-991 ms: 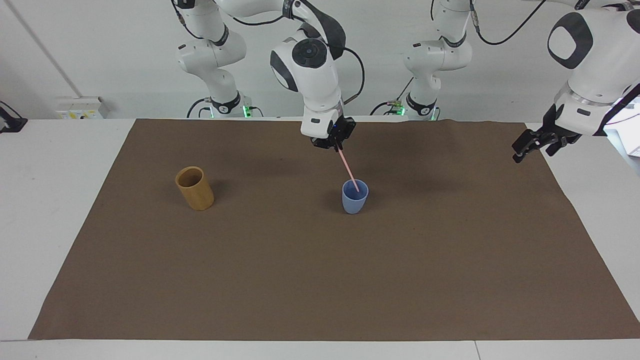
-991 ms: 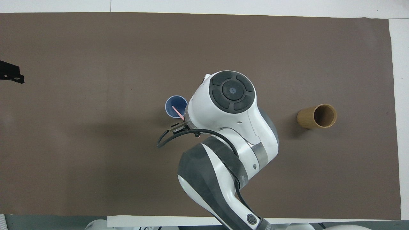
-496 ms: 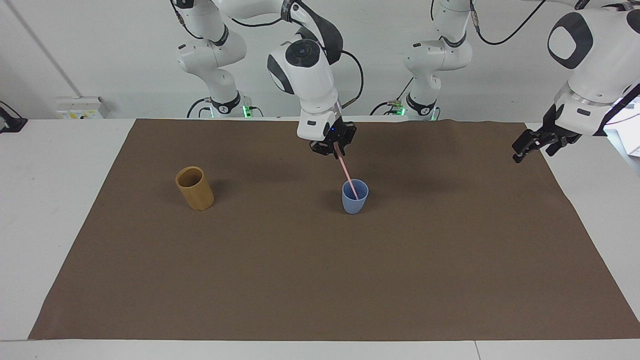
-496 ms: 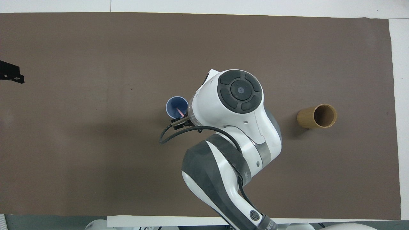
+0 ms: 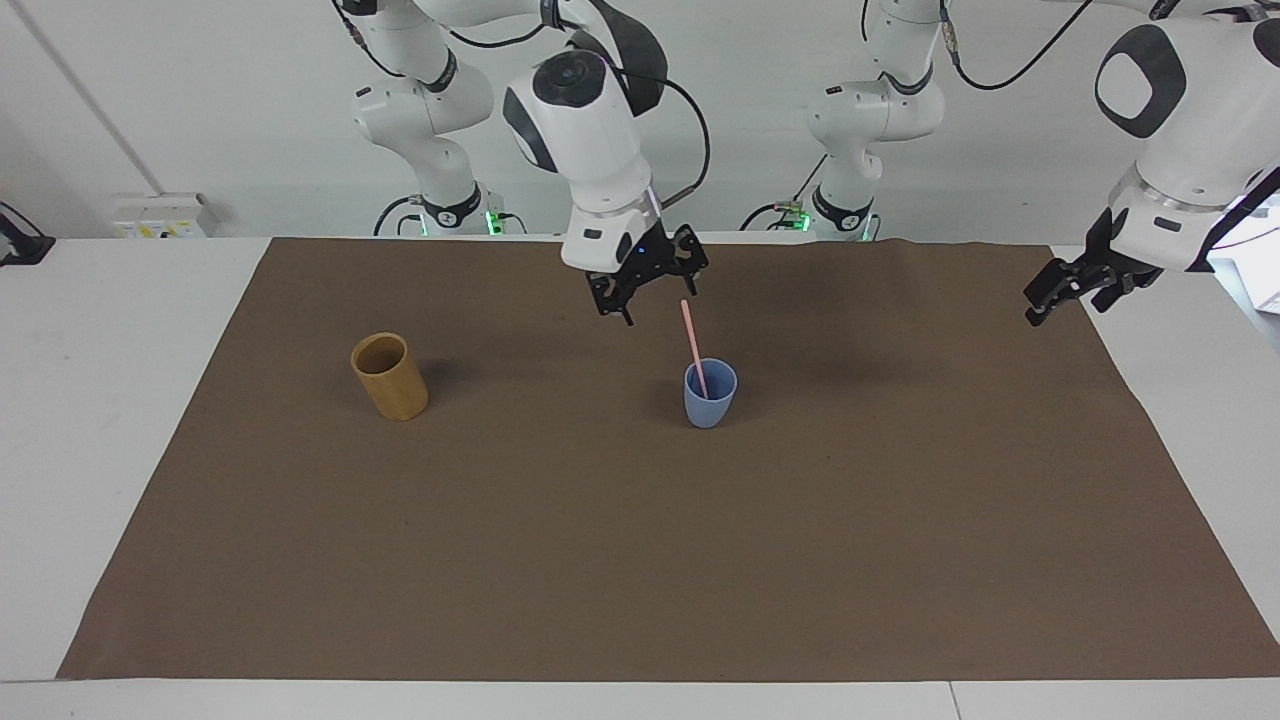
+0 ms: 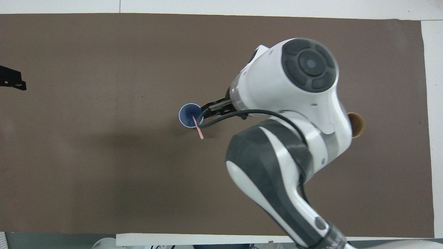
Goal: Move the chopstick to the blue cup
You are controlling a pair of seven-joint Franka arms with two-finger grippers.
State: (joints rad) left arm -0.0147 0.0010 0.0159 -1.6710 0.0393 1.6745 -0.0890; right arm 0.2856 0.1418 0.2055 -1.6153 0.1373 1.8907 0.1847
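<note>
Reading the facing view from its left edge across, the first thing is the tan cup point(image 5: 389, 376), standing alone toward my right arm's end of the brown mat point(image 5: 640, 560); it plays no part here and I leave it be.

Next comes my right gripper point(image 5: 646, 290), raised above the mat between the two cups. Its fingers are spread apart and grasp nothing. I keep it up and off to the side so that it clears the stick's top end.

Just past it stands the blue cup point(image 5: 710, 394), near the middle of the mat. The chopstick point(image 5: 692, 335) is in it: lower end inside, upper part leaning on the rim and tilted toward the robots, free of my fingers. I take the transfer as done, though I cannot quite tell how deep the tip sits.

Last, my left gripper point(image 5: 1070, 290) waits over the mat's edge at the left arm's end, well apart from everything, its fingers parted and empty so it stays out of the way.
</note>
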